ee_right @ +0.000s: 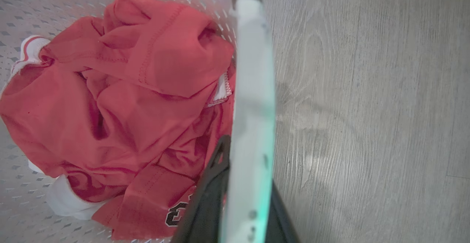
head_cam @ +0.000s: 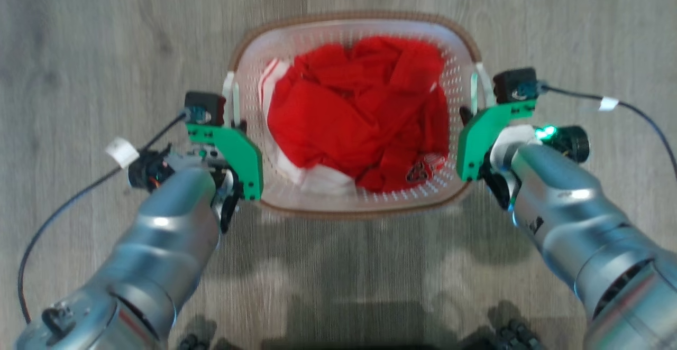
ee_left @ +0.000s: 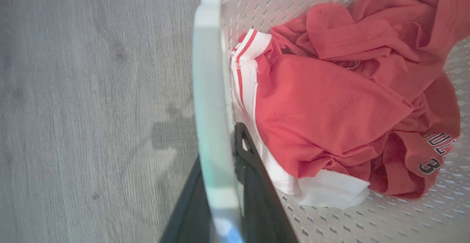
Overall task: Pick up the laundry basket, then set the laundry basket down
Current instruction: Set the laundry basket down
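Note:
The laundry basket [head_cam: 365,208], white and perforated with a brown rim, lies in the middle of the head view, holding red and white clothes [head_cam: 359,112]. My left gripper [head_cam: 236,123] is shut on its left white handle [head_cam: 229,95]. In the left wrist view the dark fingers [ee_left: 257,177] clamp that handle [ee_left: 207,89] from both sides. My right gripper [head_cam: 467,116] is shut on the right handle [head_cam: 478,92]. In the right wrist view the fingers [ee_right: 211,188] pinch the handle [ee_right: 253,89] likewise. I cannot tell whether the basket touches the floor.
Grey wood-look floor [head_cam: 106,48] lies all around the basket. Black cables [head_cam: 63,207] trail from both wrists over the floor. The robot's shadow and base fall along the near edge [head_cam: 349,307].

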